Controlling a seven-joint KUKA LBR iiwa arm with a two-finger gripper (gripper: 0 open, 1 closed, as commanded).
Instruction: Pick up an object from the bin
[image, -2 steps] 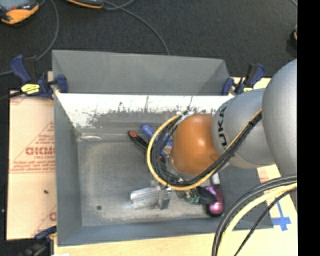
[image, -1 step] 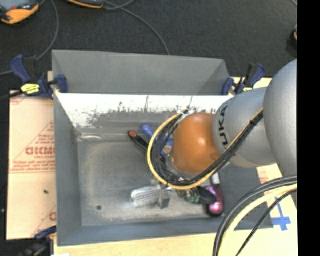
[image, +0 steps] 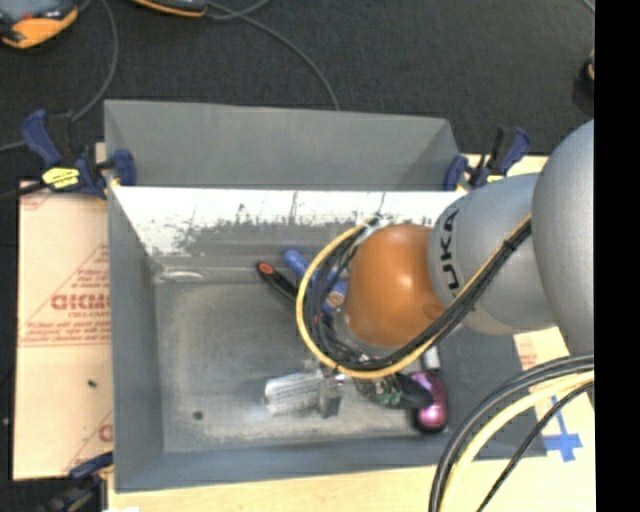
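Observation:
My gripper (image: 330, 397) reaches down from under the orange wrist cover near the bin's front wall, right of the middle. Its tip stands right against the right end of a clear, whitish plastic piece (image: 290, 390) that lies flat on the bin floor. Whether it touches or grips that piece is hidden by the wrist. Just to the right lie a small green thing (image: 390, 396) and a magenta rounded thing (image: 431, 412), partly under the arm.
A black-handled tool with a red tip (image: 273, 277) and a blue thing (image: 296, 262) lie near the back wall, partly hidden by cables. The arm covers the bin's right side. The left half of the floor is bare grey metal.

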